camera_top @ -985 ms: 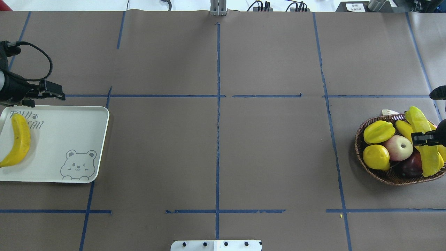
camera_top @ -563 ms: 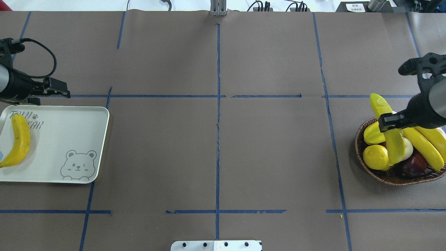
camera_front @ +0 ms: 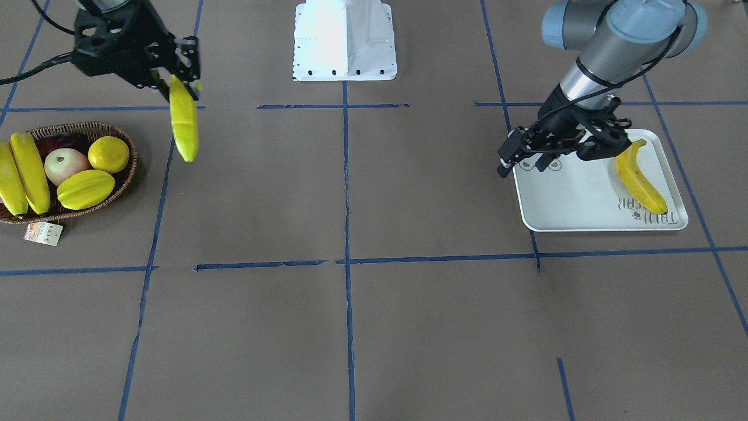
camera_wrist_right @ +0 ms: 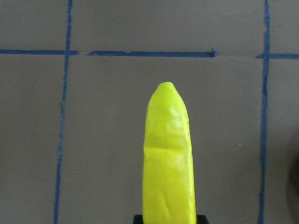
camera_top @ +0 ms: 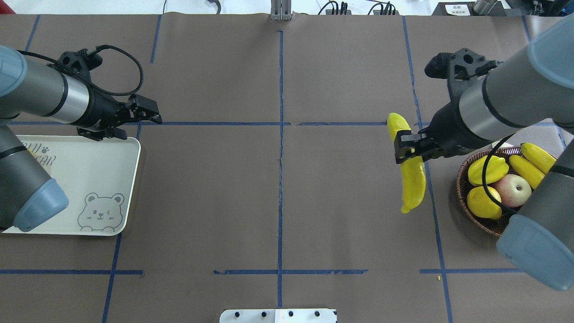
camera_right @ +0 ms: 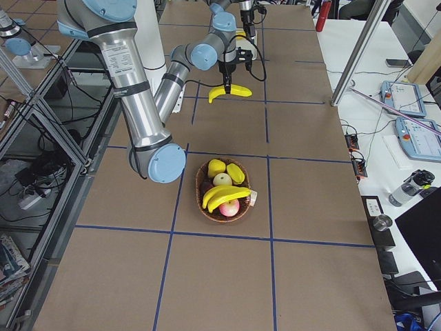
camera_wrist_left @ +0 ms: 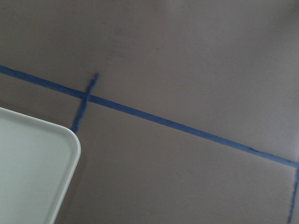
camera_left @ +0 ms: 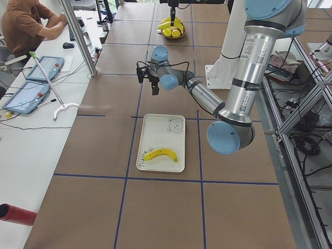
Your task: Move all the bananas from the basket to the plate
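Yellow curved banana (camera_top: 413, 184) hung gripped in the right pincer (camera_top: 406, 150), left of the brown wicker basket (camera_top: 459, 190); left pincer (camera_top: 152, 114) gaped empty beside the pale rectangular plate (camera_top: 89, 170).

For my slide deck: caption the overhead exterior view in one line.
Right jaws hold one banana over the table beside the basket, two more bananas inside it, plate far left.

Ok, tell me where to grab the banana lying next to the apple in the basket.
Take the banana around its middle from straight above, closing across its width. It lies on top of the pile in the basket, upper side free; the apple and the other banana crowd its sides.
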Controlling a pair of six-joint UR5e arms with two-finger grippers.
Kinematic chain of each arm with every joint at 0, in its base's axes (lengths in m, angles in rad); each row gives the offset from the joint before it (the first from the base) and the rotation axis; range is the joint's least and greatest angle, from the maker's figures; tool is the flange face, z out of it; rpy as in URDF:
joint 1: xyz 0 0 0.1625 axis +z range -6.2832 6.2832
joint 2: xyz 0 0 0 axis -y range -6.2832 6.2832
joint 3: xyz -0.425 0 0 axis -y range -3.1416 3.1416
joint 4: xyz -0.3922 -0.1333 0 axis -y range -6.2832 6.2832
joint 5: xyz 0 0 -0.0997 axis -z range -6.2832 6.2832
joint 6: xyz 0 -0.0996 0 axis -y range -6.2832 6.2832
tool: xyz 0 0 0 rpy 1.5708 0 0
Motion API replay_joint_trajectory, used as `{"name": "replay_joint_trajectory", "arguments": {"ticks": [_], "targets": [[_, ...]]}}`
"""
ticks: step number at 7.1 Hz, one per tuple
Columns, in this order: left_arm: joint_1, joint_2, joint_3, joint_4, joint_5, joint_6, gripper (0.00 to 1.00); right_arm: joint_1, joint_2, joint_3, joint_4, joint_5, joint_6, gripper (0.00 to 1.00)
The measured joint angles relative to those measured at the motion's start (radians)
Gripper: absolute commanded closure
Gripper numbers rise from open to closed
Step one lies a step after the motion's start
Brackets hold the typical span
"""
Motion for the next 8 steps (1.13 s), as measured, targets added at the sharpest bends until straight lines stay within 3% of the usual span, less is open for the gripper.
{"name": "replay_joint_trajectory", "arguments": {"ticks": [2, 4, 8], "targets": [[0.028, -0.07, 0.086, -0.249, 0.002, -0.202, 0.01, -0.154, 0.037, -0.021, 0.168, -0.122, 0.215, 0.98], [0.051, -0.105, 0.137, -0.471, 0.017, -0.375, 0.01, -0.247, 0.049, -0.056, 0.301, -0.202, 0.299, 0.98], [0.184, -0.227, 0.137, -0.524, 0.028, -0.479, 0.01, -0.276, 0.093, -0.129, 0.437, -0.217, 0.311, 0.98]]}}
